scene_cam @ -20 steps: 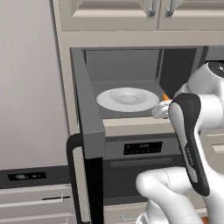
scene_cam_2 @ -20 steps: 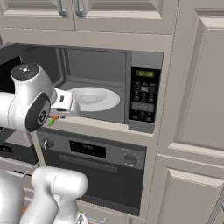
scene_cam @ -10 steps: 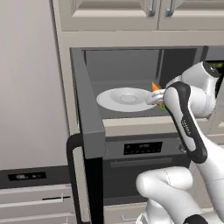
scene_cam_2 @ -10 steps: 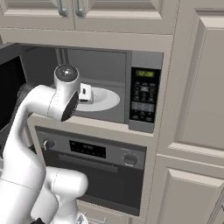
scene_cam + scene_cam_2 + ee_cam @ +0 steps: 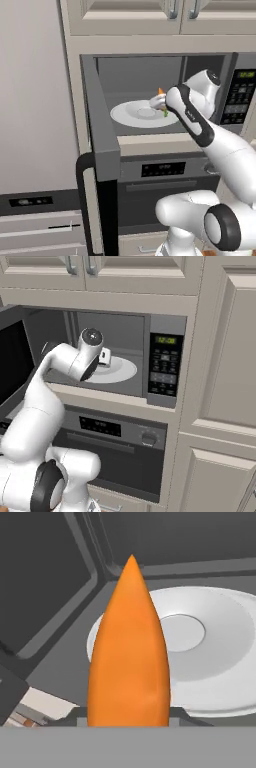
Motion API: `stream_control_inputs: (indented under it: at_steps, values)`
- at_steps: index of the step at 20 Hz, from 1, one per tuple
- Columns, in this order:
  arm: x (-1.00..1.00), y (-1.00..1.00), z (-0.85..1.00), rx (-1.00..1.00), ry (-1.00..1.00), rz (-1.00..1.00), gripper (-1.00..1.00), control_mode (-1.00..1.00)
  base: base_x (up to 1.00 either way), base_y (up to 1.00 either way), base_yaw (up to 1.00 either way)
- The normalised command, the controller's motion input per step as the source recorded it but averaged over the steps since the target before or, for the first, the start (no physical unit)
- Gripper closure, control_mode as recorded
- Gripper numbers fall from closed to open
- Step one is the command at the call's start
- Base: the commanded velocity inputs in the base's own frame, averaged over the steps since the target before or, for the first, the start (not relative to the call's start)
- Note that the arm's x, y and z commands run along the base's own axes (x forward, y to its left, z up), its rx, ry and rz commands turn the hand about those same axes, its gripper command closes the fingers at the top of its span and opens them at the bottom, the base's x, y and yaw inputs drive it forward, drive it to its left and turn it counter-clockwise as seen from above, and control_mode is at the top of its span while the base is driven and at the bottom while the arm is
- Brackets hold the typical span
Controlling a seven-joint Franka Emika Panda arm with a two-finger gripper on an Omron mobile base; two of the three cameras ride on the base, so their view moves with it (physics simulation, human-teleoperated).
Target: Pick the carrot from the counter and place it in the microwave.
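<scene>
Orange carrot (image 5: 129, 657) over microwave (image 5: 150, 75) turntable (image 5: 215, 657)

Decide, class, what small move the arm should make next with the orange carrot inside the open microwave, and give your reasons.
Probably lower the tool a little toward the white round turntable plate before releasing. The small orange tapered carrot is clamped in the tool, already inside the dark grey microwave cavity and hanging over the plate's edge, seemingly above it rather than resting on it.

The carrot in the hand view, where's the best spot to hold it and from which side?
Grip the carrot across its thick lower body, coming from the side, as the gripper does now. It is widest there and narrows to a point away from the turntable plate, so the tip would slip.
</scene>
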Motion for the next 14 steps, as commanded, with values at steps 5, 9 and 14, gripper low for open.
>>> stream_control_inputs:
  at_steps: [5,9,14]
  values:
    - [1.00,0.12,-0.33,0.00,0.03,0.00,1.00,-1.00,0.00,0.00,0.00]
    - [0.98,0.03,-0.14,0.00,0.05,0.00,1.00,-1.00,0.00,0.00,0.00]
    - [0.84,0.00,-0.45,-0.01,0.14,0.00,1.00,-1.00,0.00,0.00,0.00]
